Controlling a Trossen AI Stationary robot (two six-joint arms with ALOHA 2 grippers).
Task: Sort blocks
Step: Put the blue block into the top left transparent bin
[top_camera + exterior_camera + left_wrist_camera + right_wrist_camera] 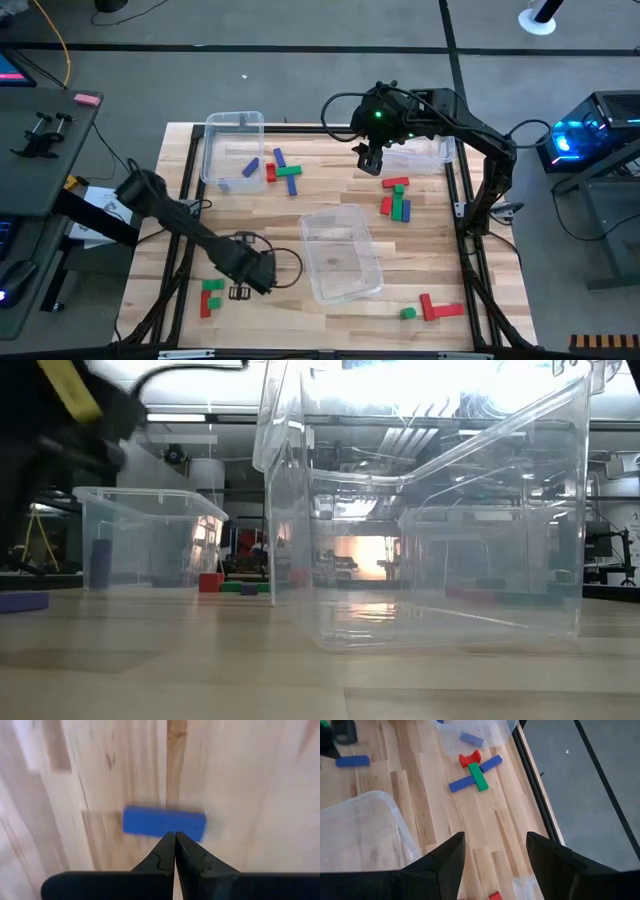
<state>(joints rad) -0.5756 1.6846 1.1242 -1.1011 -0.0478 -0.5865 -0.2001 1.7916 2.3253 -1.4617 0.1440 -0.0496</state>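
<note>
The left gripper (175, 836) hangs with its fingers pressed together just above a blue block (164, 823) lying flat on the table (430, 265). The right gripper (495, 847), fingers spread apart and empty, hovers near the far bin (425, 155), with a red, green and blue cluster (475, 770) ahead.

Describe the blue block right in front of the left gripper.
The blue block is a plain, solid-colour rectangular bar that lies flat and alone on the bare wooden table. It sits crosswise just ahead of the left gripper, whose jaws are shut and show no hold on it; whether the tips touch it cannot be told. The right wrist view shows it clear of the other blocks.
</note>
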